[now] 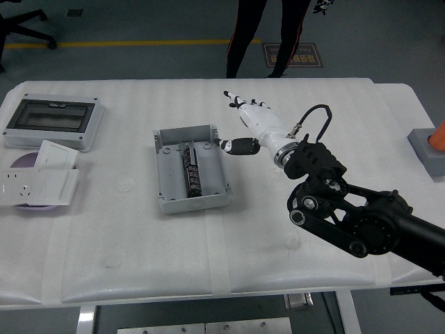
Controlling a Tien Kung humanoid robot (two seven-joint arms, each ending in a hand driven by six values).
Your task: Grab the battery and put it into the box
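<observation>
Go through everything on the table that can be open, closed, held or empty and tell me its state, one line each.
Box: open, lid off, lying flat on the table.
Battery: lying lengthwise inside the box, nothing touching it.
Right hand: above the table just right of the box, fingers spread, holding nothing.
Enclosure with dark window: cover closed, far left.
Person: standing beyond the far edge, one hand partly visible.

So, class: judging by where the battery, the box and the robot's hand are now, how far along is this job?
Done: the battery lies inside the open grey box. In hand: nothing; the right hand is beside the box, to its right, fingers spread, clear of the battery. Left: apparently only pulling the arm away. The left hand is out of view.
</observation>
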